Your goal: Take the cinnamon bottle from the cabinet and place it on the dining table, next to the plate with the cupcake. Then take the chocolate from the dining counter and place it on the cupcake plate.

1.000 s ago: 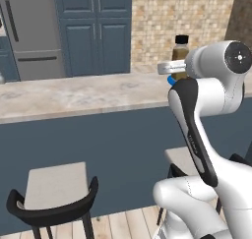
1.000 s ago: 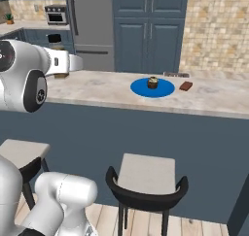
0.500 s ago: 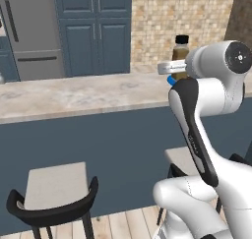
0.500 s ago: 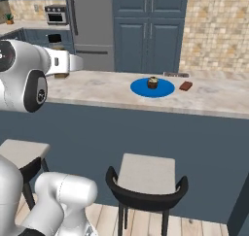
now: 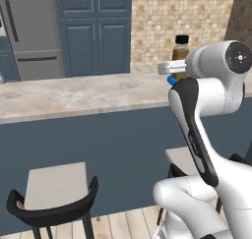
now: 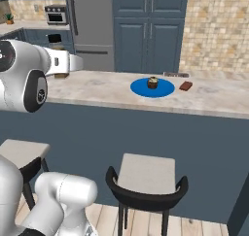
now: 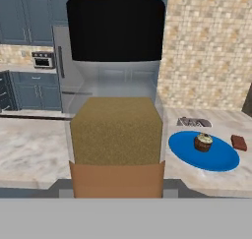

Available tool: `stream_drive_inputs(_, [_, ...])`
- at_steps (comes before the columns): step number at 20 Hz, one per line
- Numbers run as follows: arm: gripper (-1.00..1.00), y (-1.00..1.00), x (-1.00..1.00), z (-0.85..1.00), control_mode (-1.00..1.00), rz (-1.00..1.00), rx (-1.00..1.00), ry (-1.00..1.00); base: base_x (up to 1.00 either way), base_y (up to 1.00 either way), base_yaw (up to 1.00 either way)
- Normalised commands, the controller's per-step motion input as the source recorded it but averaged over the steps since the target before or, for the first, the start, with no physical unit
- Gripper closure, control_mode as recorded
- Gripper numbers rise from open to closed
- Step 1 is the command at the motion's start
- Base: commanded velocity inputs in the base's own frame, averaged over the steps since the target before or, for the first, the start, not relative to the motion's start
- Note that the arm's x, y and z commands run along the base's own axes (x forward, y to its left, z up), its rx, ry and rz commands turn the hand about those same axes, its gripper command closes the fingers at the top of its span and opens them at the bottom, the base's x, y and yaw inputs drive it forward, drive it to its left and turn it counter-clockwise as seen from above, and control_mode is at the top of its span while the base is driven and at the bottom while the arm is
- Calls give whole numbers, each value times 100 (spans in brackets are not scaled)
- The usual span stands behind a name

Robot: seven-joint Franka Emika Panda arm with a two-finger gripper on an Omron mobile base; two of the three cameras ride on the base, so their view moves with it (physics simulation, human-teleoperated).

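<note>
1. Cabinet step looks done; the clear, black-capped cinnamon bottle of brown powder (image 7: 116, 120) sits clamped in the two-finger gripper (image 5: 173, 66), held above the grey marble counter (image 6: 107, 87), well short of the round blue plate (image 6: 152, 88).
2. Left to do: set it beside the plate; then move the brown chocolate bar (image 6: 185, 86) onto the plate.
3. Count: one bottle; one plate; one small brown cupcake (image 6: 152, 82) on it; one chocolate; three dark-framed stools (image 5: 54, 196).

clear glass-like cinnamon bottle (image 7: 115, 130), marbled stone counter (image 6: 112, 92), perhaps matt

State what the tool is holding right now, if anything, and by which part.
The tool holds the cinnamon bottle upright, above the counter. The grip seems low on its body; the exact contact is hidden.
</note>
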Motion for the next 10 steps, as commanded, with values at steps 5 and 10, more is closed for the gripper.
stream_drive_inputs(5, [100, 0, 11, 1, -100, -8, -3, -13, 0, 0, 0])
stream_drive_inputs(10, [100, 6, 40, 5, -100, -26, -10, -22, 0, 0, 0])
